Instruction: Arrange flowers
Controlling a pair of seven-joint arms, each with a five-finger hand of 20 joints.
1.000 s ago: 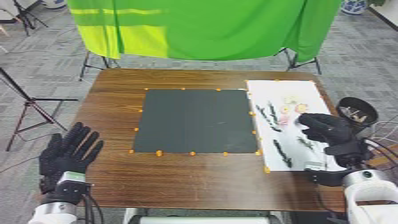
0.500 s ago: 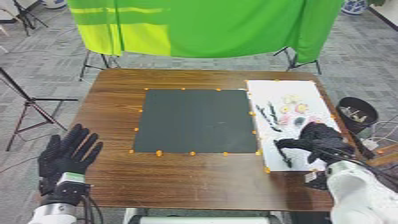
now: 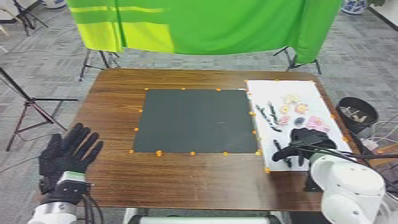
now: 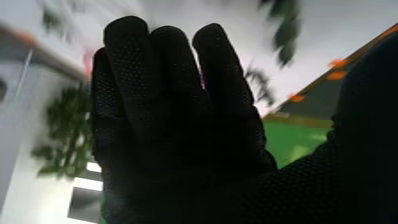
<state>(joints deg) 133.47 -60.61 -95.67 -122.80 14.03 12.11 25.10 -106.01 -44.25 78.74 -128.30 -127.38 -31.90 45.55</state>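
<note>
Fingers of the left hand straight and fanned, nothing in them; the hand hangs at the left edge of the brown counter, likely parked so the other arm has the work to itself. Next, a dark mat lies flat mid-counter, small orange marks dotted round its border, presumably to fix its position. No flower lies on it; a fair guess is that the arrangement belongs there. Right of it, a white sheet serves as the supply area, its pale ground making the pieces easy to pick out. Dark stems lie on its left part, apart from the blooms, perhaps so each sort can be reached by itself. Yellowish blooms sit on the far half, pink blooms just nearer. Right hand is over the near part of the sheet, close to further dark pieces; its fingers look straight and close together in the wrist view, thumb apart, nothing visibly gripped. Contact with a stem: cannot tell. Judgement: picking one up calls for a low, careful pinch, since thin stems could roll or snag a neighbour. Farthest right, a black bin stands off the counter's edge, handy to the sheet; contents unclear.
</note>
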